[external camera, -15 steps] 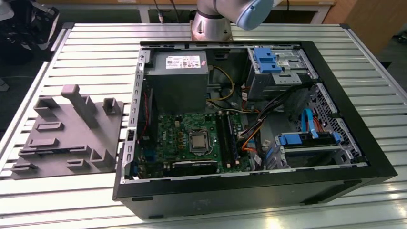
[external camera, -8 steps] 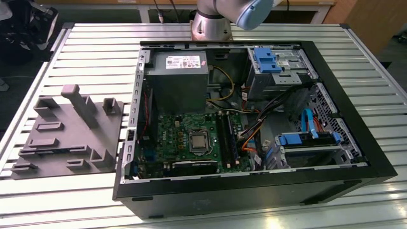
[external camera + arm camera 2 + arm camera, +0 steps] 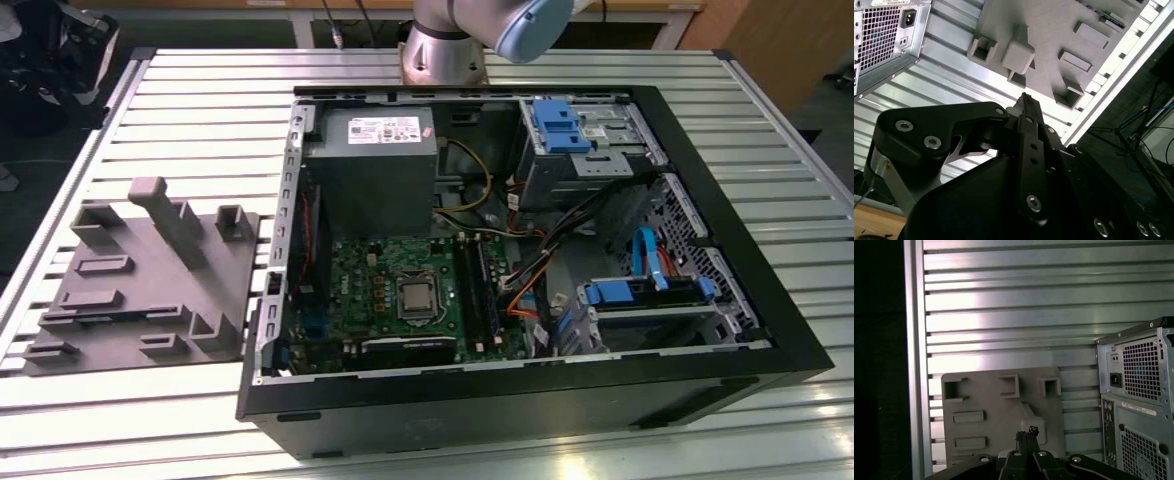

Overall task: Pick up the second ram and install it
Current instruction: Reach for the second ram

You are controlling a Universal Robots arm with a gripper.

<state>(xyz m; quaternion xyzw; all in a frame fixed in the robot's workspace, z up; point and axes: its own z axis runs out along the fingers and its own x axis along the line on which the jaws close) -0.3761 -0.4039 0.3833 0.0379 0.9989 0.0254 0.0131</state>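
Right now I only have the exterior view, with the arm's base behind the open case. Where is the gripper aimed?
Observer: In both wrist views the gripper aims toward the grey holder tray, beside the computer case.
Operator: Open or shut?
Observer: It looks shut, with nothing visibly gripped.
Operator: Which side of the case does it face?
Observer: The rear panel; in the first wrist view the power socket shows there.
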